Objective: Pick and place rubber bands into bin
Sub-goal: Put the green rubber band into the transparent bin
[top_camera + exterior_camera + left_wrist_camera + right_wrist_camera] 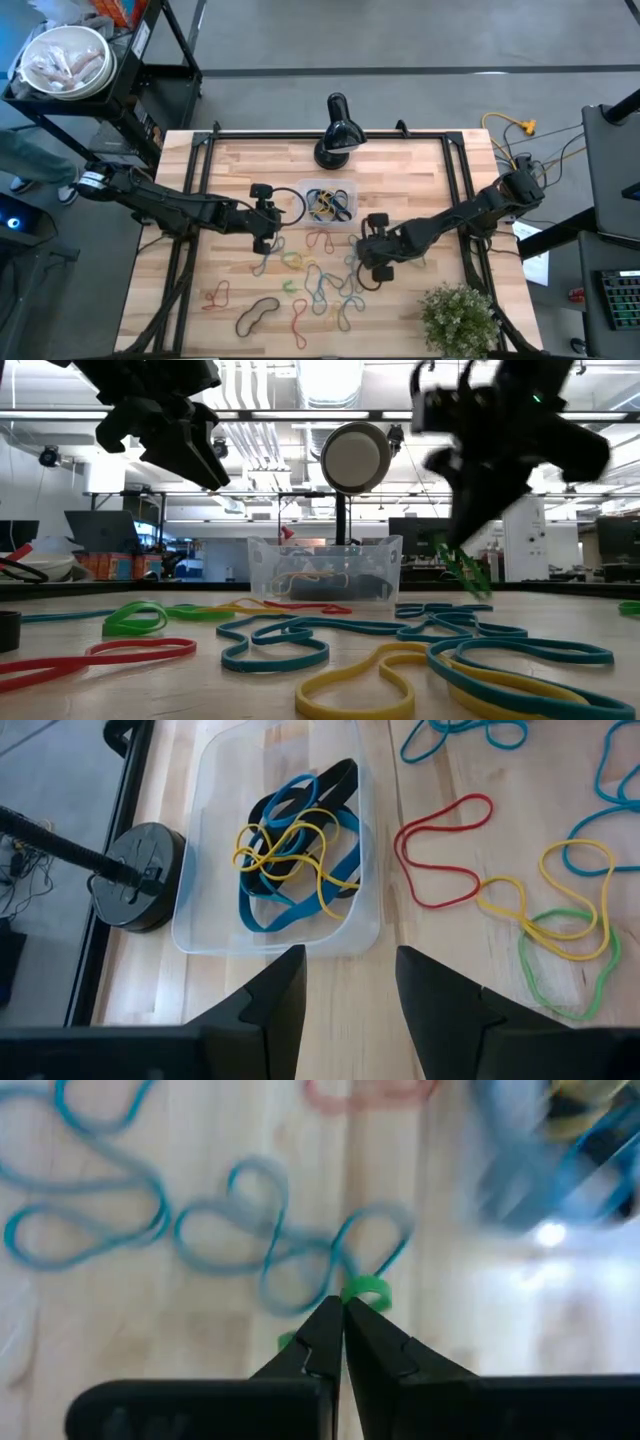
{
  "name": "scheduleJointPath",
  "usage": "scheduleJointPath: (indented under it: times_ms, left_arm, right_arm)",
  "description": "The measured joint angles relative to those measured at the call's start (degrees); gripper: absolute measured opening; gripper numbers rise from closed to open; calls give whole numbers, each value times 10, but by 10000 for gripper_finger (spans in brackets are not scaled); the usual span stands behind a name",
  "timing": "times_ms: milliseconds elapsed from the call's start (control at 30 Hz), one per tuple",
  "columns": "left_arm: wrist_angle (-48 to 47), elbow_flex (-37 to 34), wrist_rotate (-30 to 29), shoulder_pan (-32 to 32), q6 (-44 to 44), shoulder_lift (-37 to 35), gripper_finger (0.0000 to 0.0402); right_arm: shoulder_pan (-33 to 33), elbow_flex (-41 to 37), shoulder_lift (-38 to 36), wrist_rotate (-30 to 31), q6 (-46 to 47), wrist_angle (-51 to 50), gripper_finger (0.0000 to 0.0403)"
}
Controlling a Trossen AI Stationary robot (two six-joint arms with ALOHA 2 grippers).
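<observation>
The right tool (342, 1325) has its two dark fingers pressed together, pinching a green rubber band (366, 1291) that curls out at the tips. Beyond it on the pale wooden desk (450, 1340) lie looping blue rubber bands (265, 1245), with a reddish band (365, 1092) farther off and a blurred blue mass (540, 1175) to one side.

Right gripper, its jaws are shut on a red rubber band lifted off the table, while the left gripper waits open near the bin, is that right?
Not quite: the band is green, not red. The right wrist view shows the right gripper with its jaws shut on a green rubber band, and the low view shows it hanging clear of the table. The left gripper does wait open near the bin.
</observation>
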Motion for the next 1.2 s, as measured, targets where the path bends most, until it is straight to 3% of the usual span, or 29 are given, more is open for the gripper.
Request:
scheduleJointPath:
  times_ms: [267,467,667,867,1200]
  left_arm:
    - [0,0,0,0,-12,0,141]
    - [0,0,0,0,-15,0,141]
    - [0,0,14,0,-19,0,141]
    - [-1,-4,16,-1,-27,0,141]
    - [-1,-8,16,0,-28,0,141]
  right_arm:
    - [-19,81,-1,117,-135,3,8]
    - [-64,118,-1,150,-220,21,8]
    - [-128,114,0,144,-258,55,8]
    - [-190,96,4,81,-256,86,8]
    - [-227,36,5,22,-285,208,9]
